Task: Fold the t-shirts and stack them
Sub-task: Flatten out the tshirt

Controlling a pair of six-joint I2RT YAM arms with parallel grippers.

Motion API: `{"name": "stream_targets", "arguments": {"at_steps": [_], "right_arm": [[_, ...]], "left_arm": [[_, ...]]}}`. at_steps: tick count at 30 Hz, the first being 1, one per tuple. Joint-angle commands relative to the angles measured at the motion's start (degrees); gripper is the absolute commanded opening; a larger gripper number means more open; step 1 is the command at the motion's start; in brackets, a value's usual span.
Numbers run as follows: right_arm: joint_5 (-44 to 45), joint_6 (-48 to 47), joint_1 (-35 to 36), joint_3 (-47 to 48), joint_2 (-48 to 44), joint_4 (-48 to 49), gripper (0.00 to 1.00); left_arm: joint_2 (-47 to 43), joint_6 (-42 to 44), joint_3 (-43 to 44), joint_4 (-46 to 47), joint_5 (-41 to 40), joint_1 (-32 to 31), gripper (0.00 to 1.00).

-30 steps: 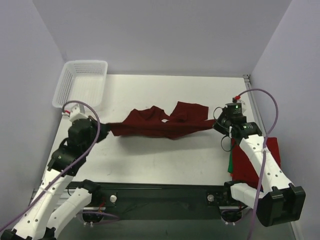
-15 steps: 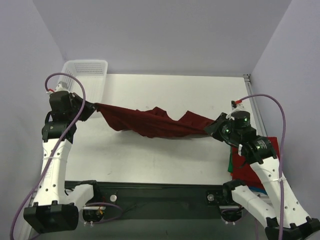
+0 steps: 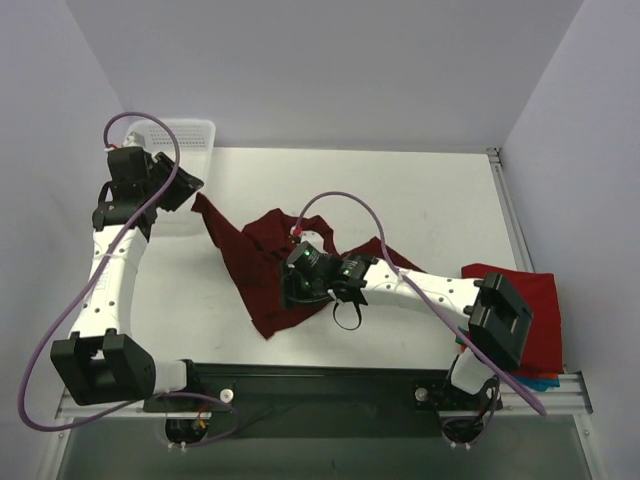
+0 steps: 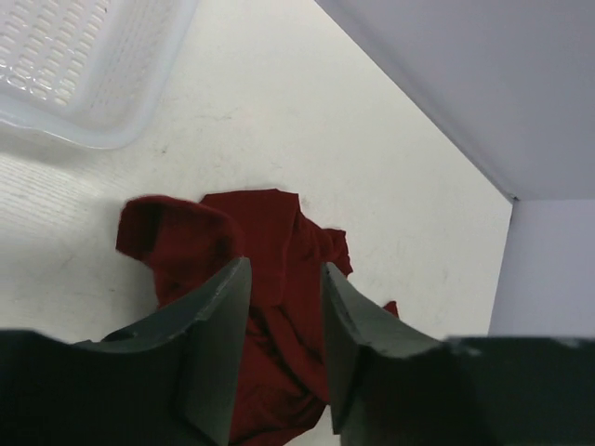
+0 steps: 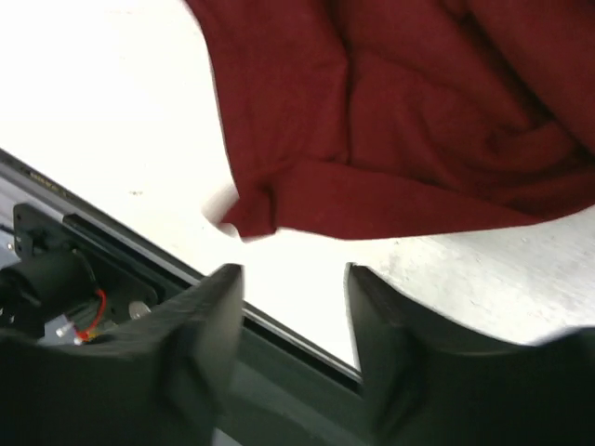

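A dark maroon t-shirt (image 3: pixel 262 272) lies crumpled on the white table, left of centre. My left gripper (image 3: pixel 188 190) hangs open above and to the left of it, near the basket; in the left wrist view the shirt (image 4: pixel 279 232) shows below the spread fingers (image 4: pixel 218 325), not touched by them. My right arm reaches across to the left, and its gripper (image 3: pixel 292 288) stands open over the shirt's near part. In the right wrist view the maroon cloth (image 5: pixel 418 121) lies beyond the empty fingers (image 5: pixel 209 307). A brighter red t-shirt (image 3: pixel 530 305) lies at the right near edge.
A white mesh basket (image 3: pixel 195 135) stands at the back left corner, also seen in the left wrist view (image 4: pixel 84 65). The table's dark front rail (image 5: pixel 279 334) runs some way in front of my right gripper. Walls close in the left, back and right sides.
Both grippers have opened and let go of the maroon shirt, which dropped from a stretched span into a heap. My right arm swung far left; the left gripper rose toward the basket.
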Motion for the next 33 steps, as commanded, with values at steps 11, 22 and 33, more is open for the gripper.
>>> {"name": "stream_targets", "arguments": {"at_steps": [11, 22, 33], "right_arm": [[4.89, -2.23, -19.56, -13.13, -19.4, -3.82, 0.64], [-2.68, -8.82, -41.5, -20.88, -24.25, -5.4, 0.61], [-3.46, -9.61, -43.34, -22.99, -20.29, -2.94, 0.6]], "left_arm": [[-5.93, 6.69, -5.45, -4.77, -10.08, -12.72, 0.62], [-15.79, -10.01, -32.72, -8.56, -35.69, -41.75, 0.5], [-10.43, -5.44, -39.76, 6.81, -26.2, -45.27, 0.54]]}}
